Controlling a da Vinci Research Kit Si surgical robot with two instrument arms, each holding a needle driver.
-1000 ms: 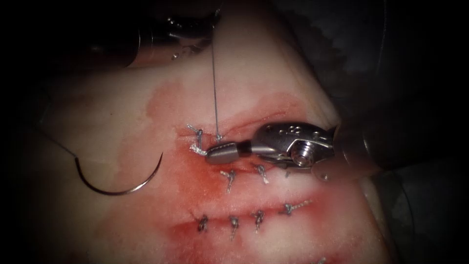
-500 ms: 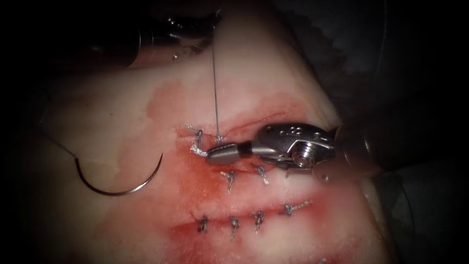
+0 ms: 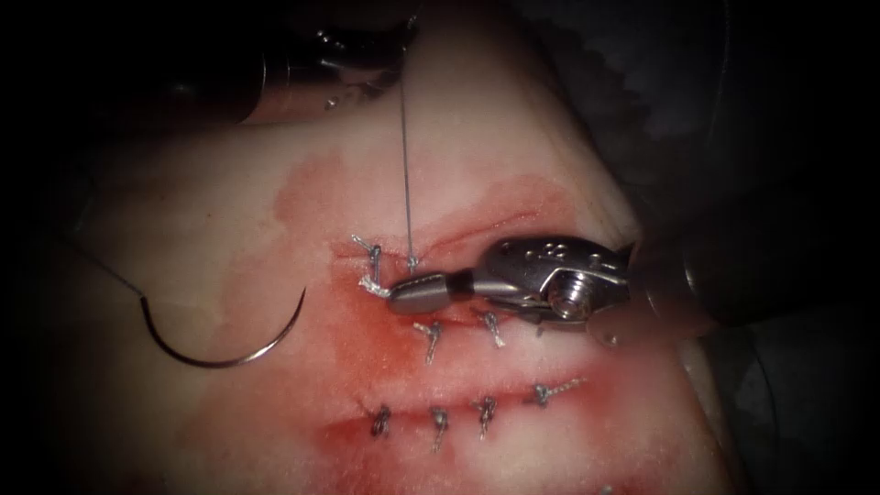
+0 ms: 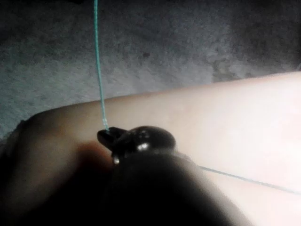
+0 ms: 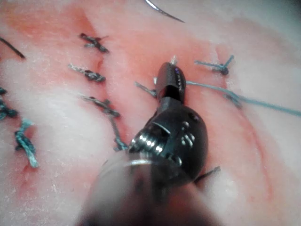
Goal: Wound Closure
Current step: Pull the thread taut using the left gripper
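Endoscope view: my right pincer [image 3: 396,295], pressed together on a short thread end [image 3: 373,285], lies along the cut [image 3: 458,240] in the tissue [image 3: 513,137]. My left pincer [image 3: 401,57] pinches the thread [image 3: 405,165], taut up from the knot. The needle [image 3: 220,344] rests free on the tissue, left of the cut.

Left wrist view: my left pincer [image 4: 107,135] clamps the thread [image 4: 99,66].

Right wrist view: my right pincer [image 5: 171,66] sits closed among stitches [image 5: 94,42]; the needle's tip [image 5: 162,12] shows beyond.

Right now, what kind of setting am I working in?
Likely a bench suturing practice setup: a pale slab of tissue with knotted stitches, a curved steel needle lying free left of the cut, and the right tool shut on thread.
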